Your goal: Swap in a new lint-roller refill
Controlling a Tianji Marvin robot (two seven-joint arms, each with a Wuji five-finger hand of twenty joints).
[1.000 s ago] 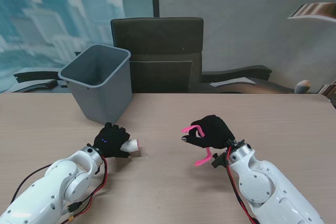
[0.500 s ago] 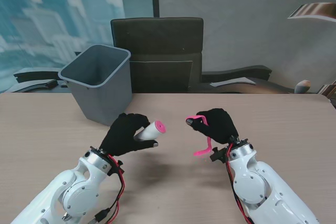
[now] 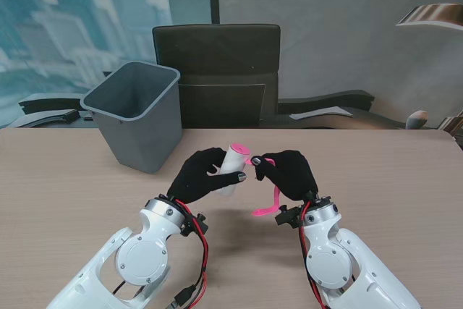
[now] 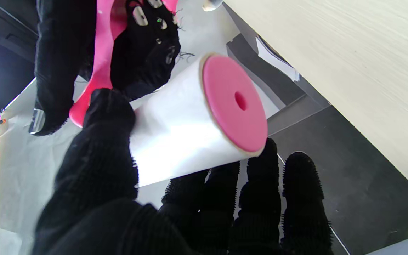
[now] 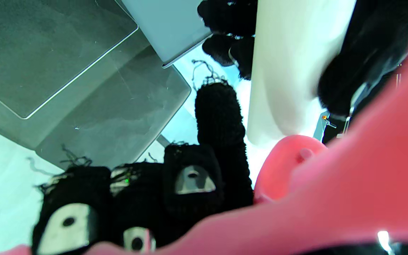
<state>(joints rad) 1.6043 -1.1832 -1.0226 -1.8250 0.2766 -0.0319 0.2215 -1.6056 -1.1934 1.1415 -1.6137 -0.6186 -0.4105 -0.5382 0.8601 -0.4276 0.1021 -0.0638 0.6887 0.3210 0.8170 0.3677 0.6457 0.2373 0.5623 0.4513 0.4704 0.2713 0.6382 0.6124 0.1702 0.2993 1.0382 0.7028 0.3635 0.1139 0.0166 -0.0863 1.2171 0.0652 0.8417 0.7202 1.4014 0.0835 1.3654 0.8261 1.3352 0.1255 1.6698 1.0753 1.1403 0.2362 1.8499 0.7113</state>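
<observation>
The left hand's fingers [image 4: 197,198] are curled under a white refill roll [image 4: 175,134] with the thumb pressed on its other side, so the roll is clamped between them. The left wrist view shows the roll's end: a flat pink disc with a small round hole at its centre, ringed by a thin cardboard edge, while the wrap itself looks smooth and glossy. The right wrist view shows instead the right hand's fingers [image 5: 193,184] folded close together around the pink lint-roller handle [image 5: 349,184], a smooth moulded plastic piece; its rounded tip sits just beside the roll's lower end, though blur makes it hard to tell whether they touch. Both hands wear black knitted gloves with frayed threads and small metal fingertip plates.

From the stand view, the left hand [image 3: 199,176] and right hand [image 3: 289,174] meet above the wooden table [image 3: 405,179], the roll tilted upward between them. A grey waste bin [image 3: 137,113] stands well apart to the left, before a dark chair [image 3: 217,63].
</observation>
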